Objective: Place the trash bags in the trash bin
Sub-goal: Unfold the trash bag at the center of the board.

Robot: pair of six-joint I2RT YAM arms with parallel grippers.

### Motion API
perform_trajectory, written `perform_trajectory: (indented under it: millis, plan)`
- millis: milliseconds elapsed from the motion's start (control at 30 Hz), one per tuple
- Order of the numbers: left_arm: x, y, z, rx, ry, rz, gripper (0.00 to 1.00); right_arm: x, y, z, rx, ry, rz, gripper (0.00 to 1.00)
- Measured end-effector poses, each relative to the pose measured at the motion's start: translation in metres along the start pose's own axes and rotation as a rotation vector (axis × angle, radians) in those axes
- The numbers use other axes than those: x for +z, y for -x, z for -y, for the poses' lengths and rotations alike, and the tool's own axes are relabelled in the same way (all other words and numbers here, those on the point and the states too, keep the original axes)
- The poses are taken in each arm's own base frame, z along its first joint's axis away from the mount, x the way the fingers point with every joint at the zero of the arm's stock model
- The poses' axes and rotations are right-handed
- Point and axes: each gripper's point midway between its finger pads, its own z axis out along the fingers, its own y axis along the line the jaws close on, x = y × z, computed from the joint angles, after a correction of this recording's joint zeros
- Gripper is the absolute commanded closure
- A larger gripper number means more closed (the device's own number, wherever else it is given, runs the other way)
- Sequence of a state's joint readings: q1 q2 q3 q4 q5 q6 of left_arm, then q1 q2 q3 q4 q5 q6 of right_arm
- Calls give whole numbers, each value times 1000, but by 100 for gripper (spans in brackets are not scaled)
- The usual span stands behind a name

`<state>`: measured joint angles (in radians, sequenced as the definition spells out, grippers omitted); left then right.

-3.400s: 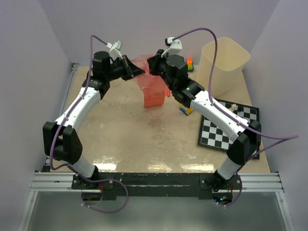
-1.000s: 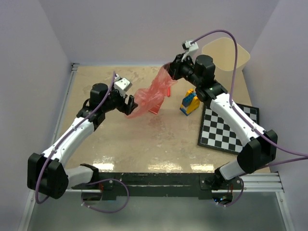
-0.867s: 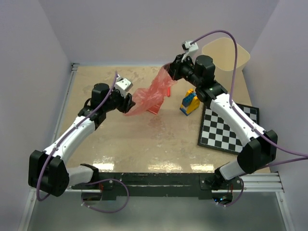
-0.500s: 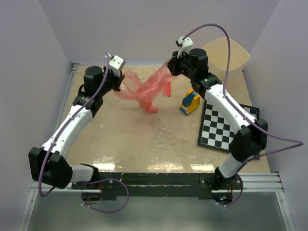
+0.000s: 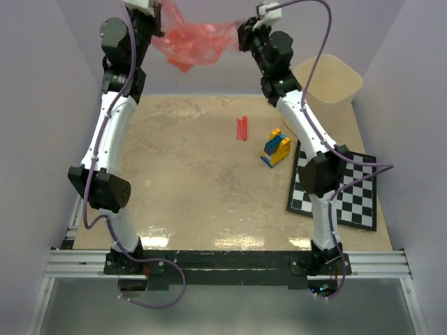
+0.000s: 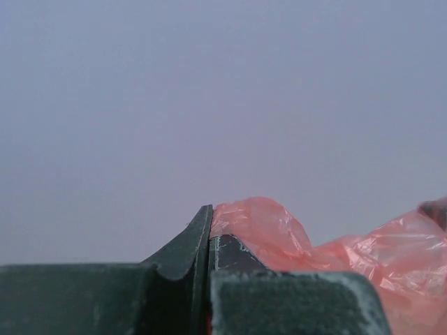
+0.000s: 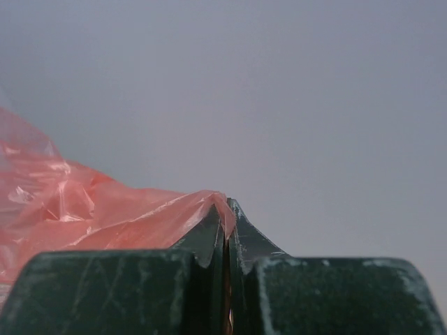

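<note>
The red sack (image 5: 192, 42) hangs outside the trash bin (image 5: 327, 87) — left gripper (image 6: 209, 223) and right gripper (image 7: 225, 216) each pinching an end. The folded strip (image 5: 242, 128) shows only overhead.

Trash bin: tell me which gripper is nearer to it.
Right. The right gripper, shut on one end of the red bag, hangs high just left of the trash bin. The left gripper, shut on the bag's other end, is much farther left.

We hold both arms stretched nearly upright, high above the surface (image 5: 188, 195), left pincer (image 5: 153, 21) and right pincer (image 5: 244, 33) facing each other, each clamped tight on the red trash bag (image 5: 197, 43).
</note>
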<state>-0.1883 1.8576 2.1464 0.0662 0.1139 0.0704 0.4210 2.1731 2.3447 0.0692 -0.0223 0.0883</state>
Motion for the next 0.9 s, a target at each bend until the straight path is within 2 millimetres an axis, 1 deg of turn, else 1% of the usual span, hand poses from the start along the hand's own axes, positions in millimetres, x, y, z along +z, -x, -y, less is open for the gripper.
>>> perform_trajectory:
  millis: [33, 67, 100, 133, 167, 200, 267, 300, 333, 367, 400, 433, 467, 500, 533, 567, 600, 633, 667, 700, 733, 767, 800, 833, 867, 900]
  plan:
    - [2, 19, -2, 8, 8, 56, 100, 1, 30, 2, 11, -20, 100, 100]
    - [2, 43, -4, 20, 18, 127, 100, -2, 65, 0, 23, -29, 208, 100]
    - [0, 70, -5, 45, 30, 208, 100, -10, 101, -4, 32, -34, 317, 100]
    - [-5, 98, -3, 76, 39, 291, 100, -19, 132, -7, 33, -36, 407, 100]
    - [-12, 125, 3, 111, 44, 374, 100, -39, 178, -15, 32, -26, 538, 100]
    - [-21, 153, 13, 146, 45, 462, 100, -55, 209, -25, 29, -11, 622, 100]
    - [-47, 206, 44, 213, 38, 638, 100, -106, 281, -55, 22, 36, 817, 100]
    - [-63, 226, 62, 241, 30, 716, 100, -134, 309, -69, 21, 63, 897, 100]
    - [-80, 241, 81, 263, 21, 785, 100, -161, 329, -79, 25, 81, 957, 100]
    - [-97, 249, 98, 287, 15, 839, 100, -189, 344, -89, 29, 104, 1007, 100]
    - [-113, 247, 114, 310, 2, 869, 100, -206, 347, -92, 26, 107, 1020, 100]
    - [-124, 237, 126, 336, -14, 871, 100, -212, 338, -90, 11, 100, 1005, 100]
    - [-140, 211, 139, 383, -37, 851, 100, -223, 322, -84, -18, 80, 975, 100]
    - [-149, 187, 147, 415, -63, 822, 100, -227, 306, -79, -41, 66, 942, 100]
    - [-160, 148, 157, 463, -103, 761, 100, -227, 272, -72, -74, 47, 867, 100]
    - [-178, 84, 170, 517, -170, 649, 100, -225, 228, -65, -108, 33, 763, 100]
    - [-189, 48, 179, 539, -221, 585, 100, -223, 181, -60, -136, 30, 648, 100]
    - [-211, -9, 191, 571, -305, 468, 100, -225, 118, -55, -170, 32, 489, 100]
    - [-247, -83, 207, 606, -445, 302, 100, -229, 43, -50, -202, 44, 293, 100]
    - [-279, -126, 215, 625, -546, 201, 100, -241, -35, -47, -231, 71, 80, 100]
    - [-316, -165, 222, 631, -661, 96, 100, -263, -104, -43, -255, 102, -126, 100]
    - [-352, -184, 225, 625, -757, 36, 100, -293, -156, -40, -272, 138, -303, 100]
    - [-368, -179, 226, 605, -792, 39, 100, -323, -188, -38, -280, 170, -433, 100]
    - [-374, -169, 225, 590, -796, 60, 100, -347, -198, -38, -279, 194, -500, 100]
    - [-377, -149, 221, 564, -786, 89, 100, -362, -178, -41, -270, 213, -473, 100]
    - [-375, -134, 217, 542, -770, 100, 100, -362, -168, -42, -267, 217, -444, 100]
